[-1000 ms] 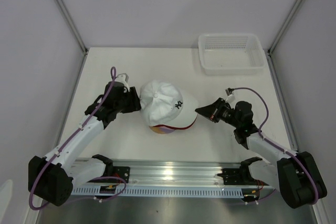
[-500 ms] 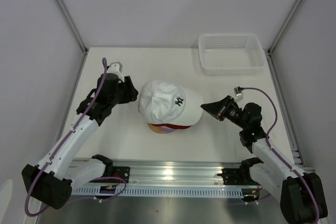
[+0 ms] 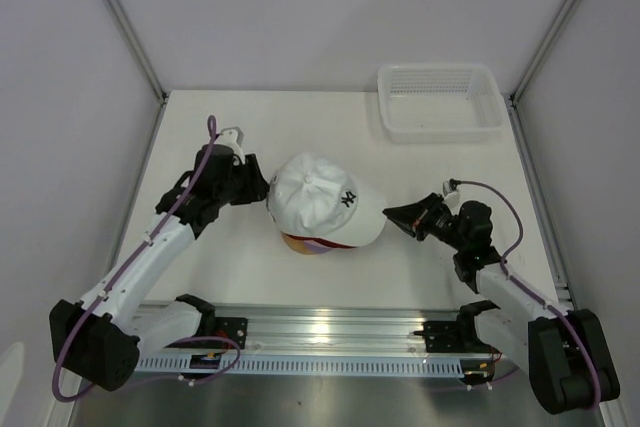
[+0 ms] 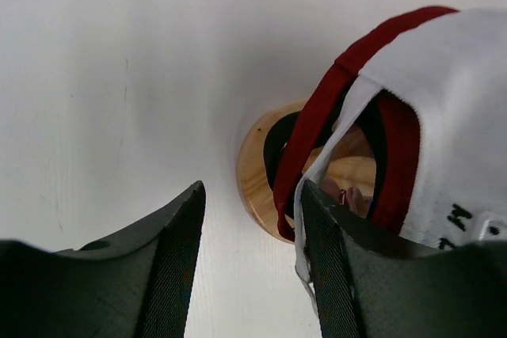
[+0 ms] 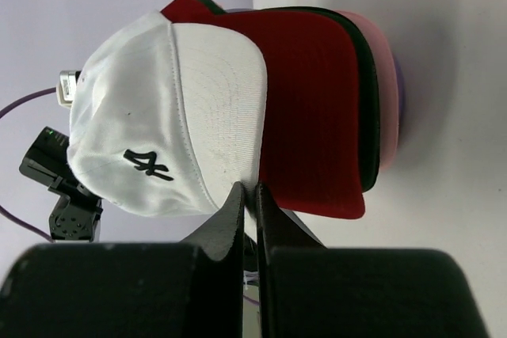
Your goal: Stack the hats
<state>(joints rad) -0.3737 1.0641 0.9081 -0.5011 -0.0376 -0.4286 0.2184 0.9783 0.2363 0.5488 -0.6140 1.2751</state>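
The hats sit in one stack on a round wooden stand at mid-table. The white cap is on top, with red, dark green, pink and purple brims under it. The black cap is not clearly visible. My right gripper is shut on the white cap's brim, pinched between its fingers. My left gripper is open at the cap's rear. In the left wrist view its right finger touches the white cap's back edge, beside the red cap.
A white mesh basket stands at the back right of the table. Side walls close in the table on the left and right. The metal rail with the arm bases runs along the near edge.
The left gripper drew back from the cap's rear, then returned close to it. The right gripper kept the brim and shifted slightly right; the white cap shifted right with it.
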